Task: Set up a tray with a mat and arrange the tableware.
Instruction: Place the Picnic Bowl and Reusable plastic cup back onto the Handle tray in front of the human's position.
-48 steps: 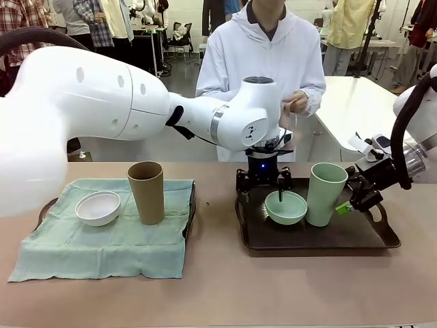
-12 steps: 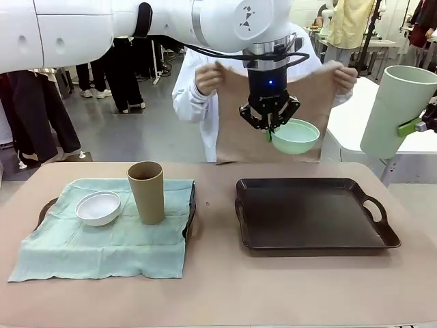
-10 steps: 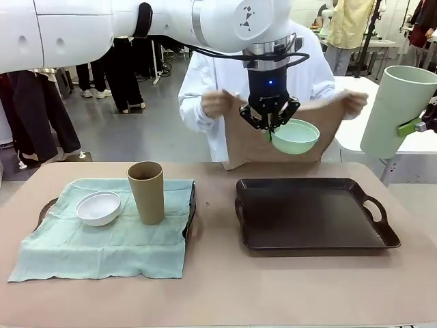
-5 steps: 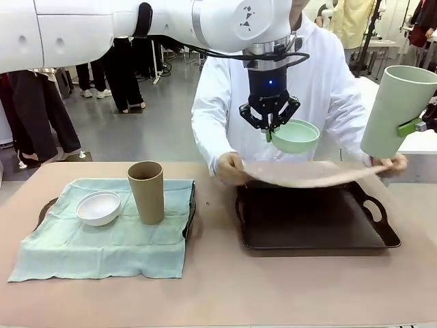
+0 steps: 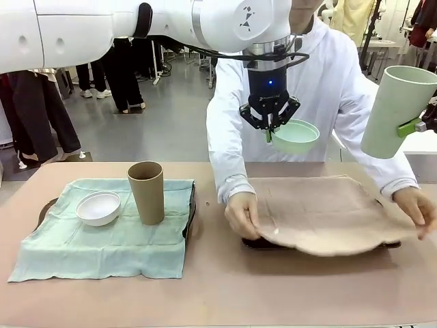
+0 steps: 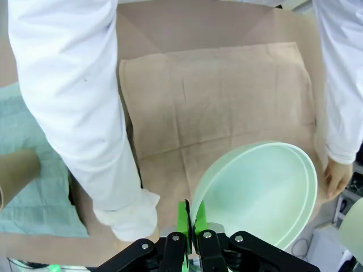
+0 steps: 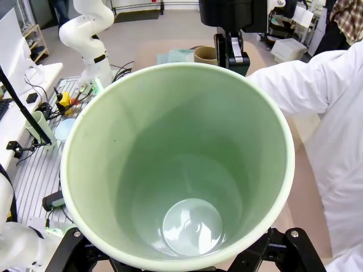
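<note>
Mat now down over the right tray, tableware parked in the air

Tan mat (image 5: 324, 212) was held up a second ago; now the person's hands (image 5: 242, 213) spread it flat over the dark tray (image 5: 256, 242). Left hand (image 5: 271, 130) stays pinched on the mint bowl (image 5: 294, 135) rim above it, right hand (image 5: 418, 126) holds the mint cup (image 5: 397, 109) aloft. White bowl (image 5: 98, 207), tan cup (image 5: 146, 192) sit on the green mat (image 5: 102, 242). Next: place once hands clear
</note>
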`<state>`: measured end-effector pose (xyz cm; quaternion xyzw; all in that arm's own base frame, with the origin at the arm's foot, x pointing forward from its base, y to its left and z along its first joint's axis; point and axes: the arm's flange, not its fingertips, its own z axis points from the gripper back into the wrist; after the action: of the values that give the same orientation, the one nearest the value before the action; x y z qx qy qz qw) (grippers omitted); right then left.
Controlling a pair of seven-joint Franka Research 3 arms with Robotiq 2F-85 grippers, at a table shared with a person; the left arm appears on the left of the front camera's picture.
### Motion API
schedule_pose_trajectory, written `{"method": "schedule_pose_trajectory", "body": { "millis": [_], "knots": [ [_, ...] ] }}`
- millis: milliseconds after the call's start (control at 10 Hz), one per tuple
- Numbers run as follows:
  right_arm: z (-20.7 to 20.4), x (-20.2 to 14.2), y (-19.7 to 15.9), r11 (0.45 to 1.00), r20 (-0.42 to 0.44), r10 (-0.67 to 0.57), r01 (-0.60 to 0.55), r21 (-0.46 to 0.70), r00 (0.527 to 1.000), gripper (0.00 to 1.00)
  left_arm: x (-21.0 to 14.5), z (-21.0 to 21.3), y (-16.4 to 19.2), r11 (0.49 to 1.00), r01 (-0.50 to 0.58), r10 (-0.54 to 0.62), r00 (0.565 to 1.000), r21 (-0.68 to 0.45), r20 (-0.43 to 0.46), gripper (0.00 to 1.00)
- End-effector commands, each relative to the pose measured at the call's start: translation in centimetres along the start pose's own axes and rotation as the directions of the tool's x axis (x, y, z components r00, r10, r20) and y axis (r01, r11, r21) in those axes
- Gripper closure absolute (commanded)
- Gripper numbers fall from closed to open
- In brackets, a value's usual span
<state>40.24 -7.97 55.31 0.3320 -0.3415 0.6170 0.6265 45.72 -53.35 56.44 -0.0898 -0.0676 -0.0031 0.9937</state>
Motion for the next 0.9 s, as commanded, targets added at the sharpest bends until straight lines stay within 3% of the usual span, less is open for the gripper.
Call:
{"method": "schedule_pose_trajectory", "body": {
  "millis": [0, 800],
  "knots": [
    [-0.14, -0.19, -0.01, 1.0, 0.0, 0.009, -0.009, 0.002, 1.0, 1.0, 0.29, 0.18, -0.03, 1.0, 0.012, -0.012, 1.0, -0.012, 0.01, 1.0],
    [-0.14, -0.19, -0.01, 1.0, 0.0, 0.009, -0.009, 0.002, 1.0, 1.0, 0.29, 0.18, -0.03, 1.0, 0.012, -0.012, 1.0, -0.012, 0.01, 1.0]
  ]
}}
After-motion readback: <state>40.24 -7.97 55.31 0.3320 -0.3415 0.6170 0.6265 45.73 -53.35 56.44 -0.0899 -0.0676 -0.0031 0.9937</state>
